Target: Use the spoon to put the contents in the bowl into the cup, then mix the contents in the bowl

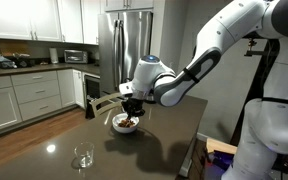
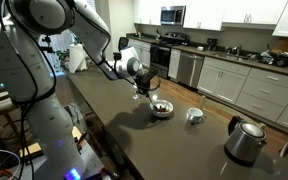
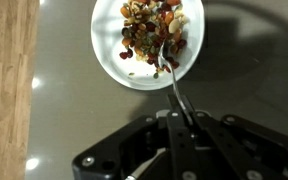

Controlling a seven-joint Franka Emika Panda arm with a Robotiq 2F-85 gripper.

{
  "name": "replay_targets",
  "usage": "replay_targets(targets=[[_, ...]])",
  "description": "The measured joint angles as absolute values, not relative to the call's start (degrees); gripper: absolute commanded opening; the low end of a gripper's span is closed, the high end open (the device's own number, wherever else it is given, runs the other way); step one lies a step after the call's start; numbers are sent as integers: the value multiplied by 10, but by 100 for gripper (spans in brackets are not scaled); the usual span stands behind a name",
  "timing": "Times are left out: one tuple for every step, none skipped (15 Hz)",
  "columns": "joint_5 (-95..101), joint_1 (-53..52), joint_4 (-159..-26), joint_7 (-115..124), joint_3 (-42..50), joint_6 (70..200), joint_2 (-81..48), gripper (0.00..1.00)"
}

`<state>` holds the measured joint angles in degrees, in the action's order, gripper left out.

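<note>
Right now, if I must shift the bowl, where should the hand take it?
Probably pinch the bowl rim from above on its bare white side, away from the contents: the rim is plain, no handle. The hand is shut on the spoon; free it first.

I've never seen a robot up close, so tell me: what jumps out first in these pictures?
The big white arm reaching over the dark counter stands out, its claw gripping a slender spoon that dips into a white bowl heaped with brown and reddish chunks. In an exterior view, a small white cup and a metal kettle stand farther along the counter.
</note>
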<state>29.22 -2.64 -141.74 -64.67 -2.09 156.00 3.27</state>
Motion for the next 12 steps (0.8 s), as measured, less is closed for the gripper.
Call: replay_targets(targets=[[292,-26,-1417,-647,-21,1560,32,2],[292,-26,-1416,-647,-21,1560,31,2],[292,-26,-1416,-648,-21,1561,31,2],[291,-27,-1415,-649,-21,1562,30,2],[289,-27,-1414,-651,-21,1562,29,2],[287,-27,-1413,-653,-21,1562,28,2],[281,-28,-1412,-657,-21,1563,27,2],[273,-29,-1409,-663,-21,1563,26,2],[264,-30,-1406,-670,-21,1563,24,2],[253,-32,-1402,-677,-21,1563,21,2],[243,-33,-1397,-682,-22,1563,18,2],[236,-33,-1392,-684,-22,1564,14,2]])
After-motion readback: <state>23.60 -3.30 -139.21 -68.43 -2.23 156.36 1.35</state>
